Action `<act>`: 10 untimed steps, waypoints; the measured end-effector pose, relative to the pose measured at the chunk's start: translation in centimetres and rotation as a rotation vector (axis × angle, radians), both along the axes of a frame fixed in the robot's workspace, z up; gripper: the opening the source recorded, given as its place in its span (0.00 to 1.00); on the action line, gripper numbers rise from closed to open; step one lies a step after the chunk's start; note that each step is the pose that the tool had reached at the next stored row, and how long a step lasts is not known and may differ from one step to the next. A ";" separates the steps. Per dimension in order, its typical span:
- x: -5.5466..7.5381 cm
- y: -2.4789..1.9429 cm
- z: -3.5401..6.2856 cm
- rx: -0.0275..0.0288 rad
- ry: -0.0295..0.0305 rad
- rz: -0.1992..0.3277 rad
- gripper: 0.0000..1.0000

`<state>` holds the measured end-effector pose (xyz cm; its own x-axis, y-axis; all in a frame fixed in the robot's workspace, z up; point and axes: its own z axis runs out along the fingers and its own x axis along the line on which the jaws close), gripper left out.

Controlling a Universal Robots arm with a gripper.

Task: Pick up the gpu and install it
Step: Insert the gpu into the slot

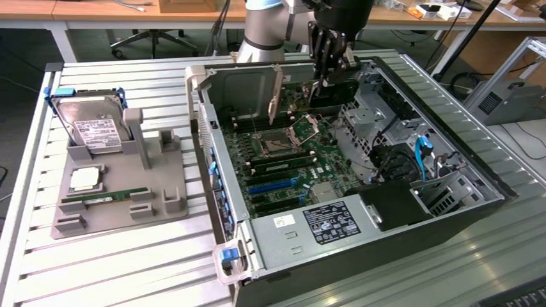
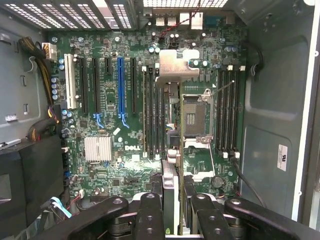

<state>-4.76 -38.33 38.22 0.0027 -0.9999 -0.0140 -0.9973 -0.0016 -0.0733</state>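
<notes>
The hand [image 1: 331, 64] sits at the upper centre of the exterior view, lowered into the open computer case [image 1: 426, 249]; its fingers [image 2: 150, 215] are pinched on the gpu [image 2: 171, 185], 1 on each face of the card.

The gpu hangs below the hand as a dark block over the far end of the motherboard [image 1: 290, 173]; in the wrist view it shows edge-on, a thin strip running away from the fingers and ending in a silvery metal bracket; it lies in line with the memory slots [image 2: 152, 110], between them and the CPU socket [image 2: 195, 117]. The blue expansion slot [image 2: 120, 85] stands well apart from the card, with a small silver heatsink [image 2: 97, 148] near it.

On the exterior view's left, a grey fixture [image 1: 119, 185] rests on the slatted metal worktop [image 1: 128, 268]; it carries a hard drive [image 1: 89, 128] propped upright at its far end and 1 green memory stick [image 1: 107, 197] standing on its long edge near its front.
</notes>
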 end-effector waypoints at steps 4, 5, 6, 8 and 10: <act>0.0 0.00 -0.04 0.0000 0.0139 0.000 0.27; 0.0 0.00 -0.07 0.0000 0.0224 0.000 0.27; 0.0 0.00 -0.09 0.0000 0.0307 0.000 0.27; 0.0 0.00 -0.12 -0.0001 0.0452 0.000 0.27; 0.0 0.00 -0.12 -0.0001 0.0529 0.000 0.27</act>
